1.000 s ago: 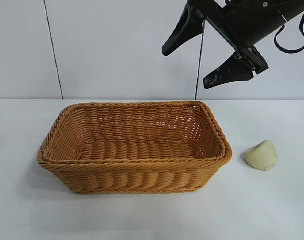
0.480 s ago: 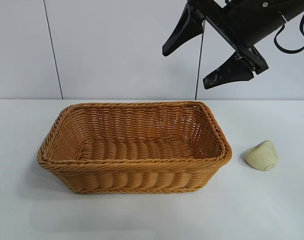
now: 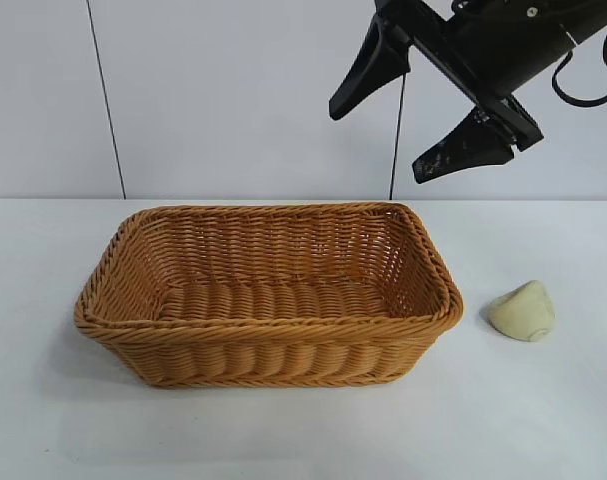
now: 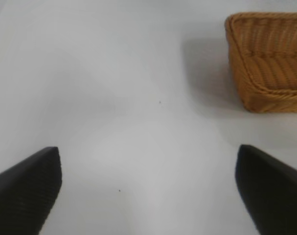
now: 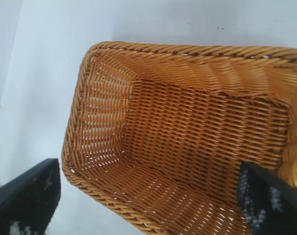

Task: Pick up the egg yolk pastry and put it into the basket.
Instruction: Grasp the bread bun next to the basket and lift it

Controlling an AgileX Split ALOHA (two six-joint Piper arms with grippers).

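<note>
Right now the table fills most of the scene, a plain white matte surface, and everything else gets placed off the basket. That basket is a big rectangular one of woven orange-brown wicker, with sloping sides and a thick braided rim, and its long axis runs side to side across the exterior view. It holds nothing; the right wrist camera looks straight down onto bare ribbed weave. No label, brand or writing is readable anywhere.

Up above the basket's far right corner hangs the right gripper, black and hard-edged, angled downward, its two wedge-shaped fingers spread wide apart with nothing between them. It is well clear of the rim, touching nothing.

The left gripper shows only in its own wrist camera: dark fingers set far apart, nothing held, bare table beneath it and a corner of the basket farther off to one side.

And the smallest player, the egg yolk pastry, sits on the table just off the basket's right end, close to it but not touching. It's a pale cream-yellow lump, matte, cone-like, lying tipped so its narrow end points up and away from the basket while its broad end faces the lower left.
</note>
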